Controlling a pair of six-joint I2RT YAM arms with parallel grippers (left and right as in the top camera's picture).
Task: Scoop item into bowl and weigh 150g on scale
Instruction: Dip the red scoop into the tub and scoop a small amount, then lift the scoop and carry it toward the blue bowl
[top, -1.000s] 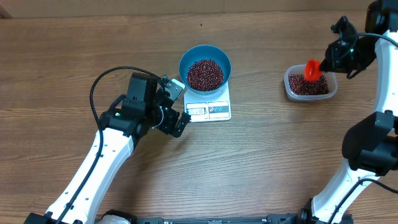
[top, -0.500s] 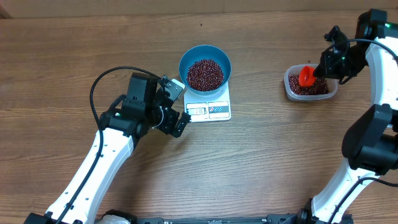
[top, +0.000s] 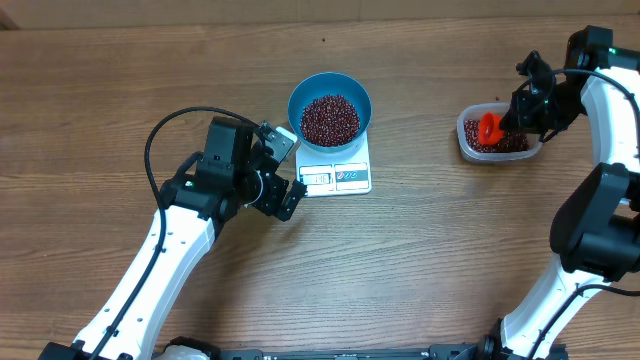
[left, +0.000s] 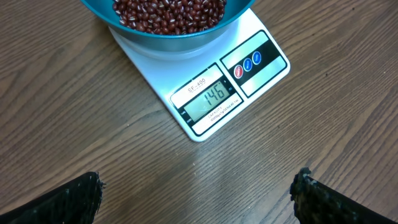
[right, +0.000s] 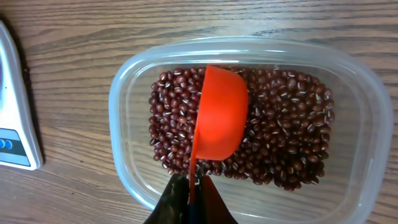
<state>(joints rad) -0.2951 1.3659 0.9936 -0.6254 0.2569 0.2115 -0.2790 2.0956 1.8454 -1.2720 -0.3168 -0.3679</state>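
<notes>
- The right gripper (right: 189, 198) is clenched on the thin handle of an orange plastic scoop (right: 221, 115), whose cup rests tilted on its side on the beans in the clear rounded-rectangular plastic tub (right: 123, 93).
- The left gripper (left: 199, 202) is spread wide and holds nothing, hovering over the wooden table (top: 420, 260) just beside the small flat white rectangular scale (left: 214, 93).
- The round bright blue bowl (top: 296, 100) sits on the scale, holding a heap of small dark red-brown beans (top: 330, 118).
- The scale's display reads 146.

Bare table (top: 420, 235) between scale (top: 336, 177) and tub (top: 500, 158); left tool (top: 288, 169) beside scale's left edge.
</notes>
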